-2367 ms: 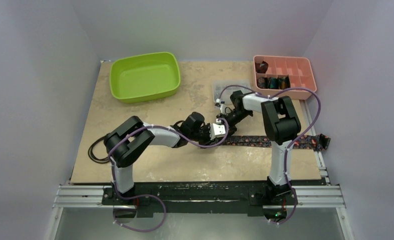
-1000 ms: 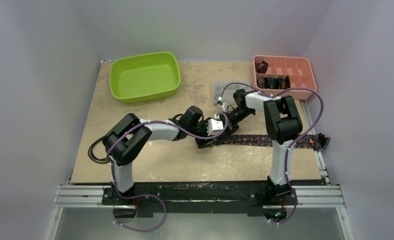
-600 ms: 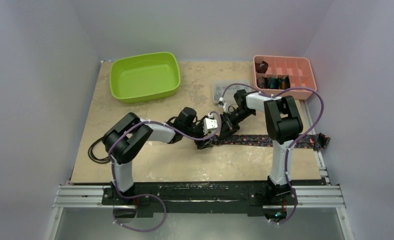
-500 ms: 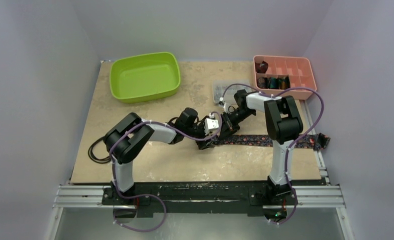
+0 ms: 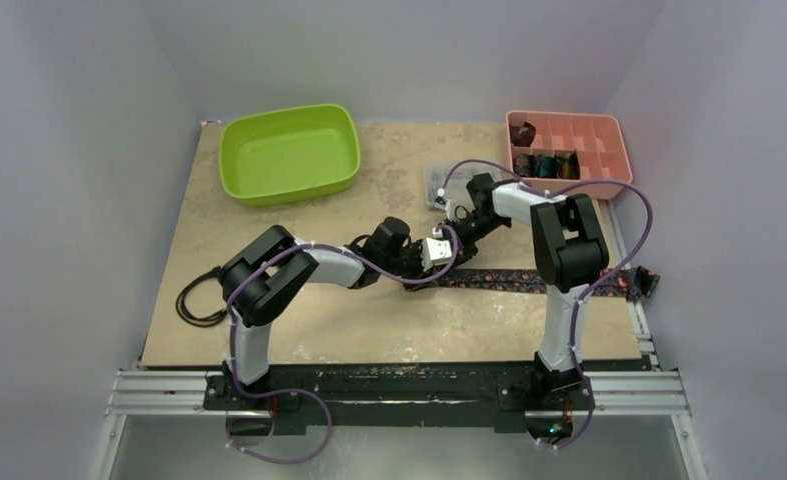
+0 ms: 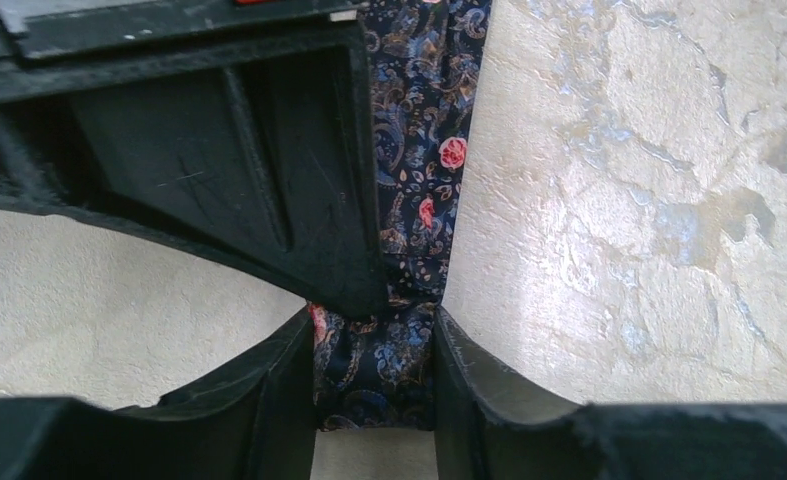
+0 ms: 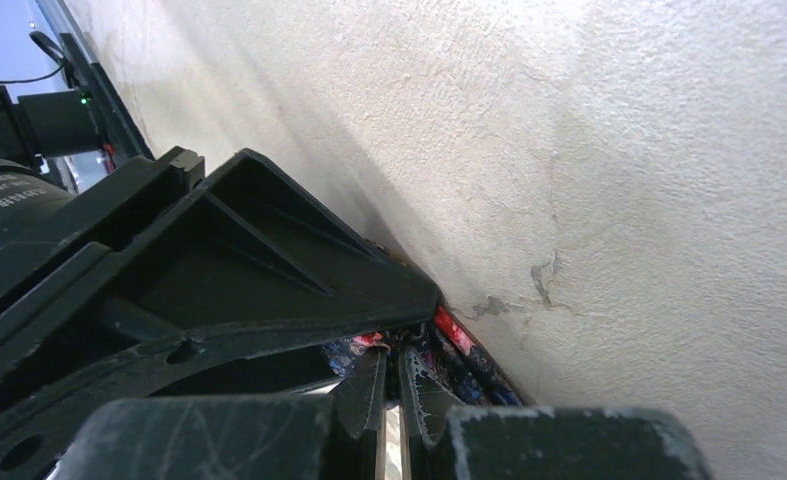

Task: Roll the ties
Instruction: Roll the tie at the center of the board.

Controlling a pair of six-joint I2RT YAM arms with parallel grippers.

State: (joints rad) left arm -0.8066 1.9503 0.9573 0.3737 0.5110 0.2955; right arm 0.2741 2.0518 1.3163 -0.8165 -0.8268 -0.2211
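A dark tie (image 5: 529, 280) with red-pink flowers lies flat across the table, running right to the edge. My left gripper (image 5: 416, 278) is at its left end. In the left wrist view the tie (image 6: 419, 150) fills the gap of the left gripper (image 6: 374, 385), with both fingers against its sides. My right gripper (image 5: 437, 262) reaches in from behind, one black finger (image 6: 229, 150) lying over the fabric. In the right wrist view the right gripper (image 7: 391, 365) is shut, its tips at the tie (image 7: 459, 350). Whether it pinches fabric is hidden. Rolled ties (image 5: 544, 163) sit in a pink tray (image 5: 609, 150).
A green bin (image 5: 289, 152) stands at the back left. A clear plastic box (image 5: 444, 180) lies just behind the right gripper. A black cable (image 5: 194, 300) loops at the table's left edge. The tie's far end hangs over the right edge (image 5: 644, 283).
The left gripper opened wider, then closed in on the tie's end while shifting slightly right. The right gripper closed fully and moved slightly, rising a little.
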